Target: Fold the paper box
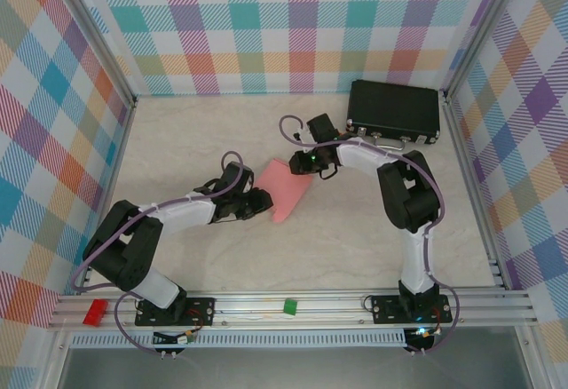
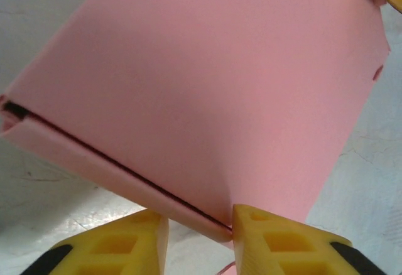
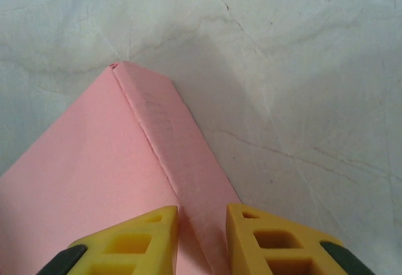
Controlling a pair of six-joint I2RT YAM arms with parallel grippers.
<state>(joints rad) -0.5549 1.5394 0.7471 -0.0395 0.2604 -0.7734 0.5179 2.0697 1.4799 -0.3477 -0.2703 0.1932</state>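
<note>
The pink paper box [image 1: 286, 189] lies partly folded, tilted on the table between both arms. My left gripper [image 1: 260, 201] meets its lower left corner. In the left wrist view the box [image 2: 207, 86] has a dark seam along its lower edge. Its corner pokes between the jaws of the left gripper [image 2: 201, 215], which stand apart; it touches the right finger [image 2: 270, 237] only. My right gripper [image 1: 306, 165] is at the box's upper right end. In the right wrist view this gripper [image 3: 202, 209] is partly open, with a narrow creased side panel of the box [image 3: 81, 181] between its jaws.
A black case [image 1: 394, 110] stands at the back right by the wall. A red piece [image 1: 95, 310] and a green piece [image 1: 289, 305] sit on the front rail. Plaid walls enclose the pale table [image 1: 177, 140] on three sides.
</note>
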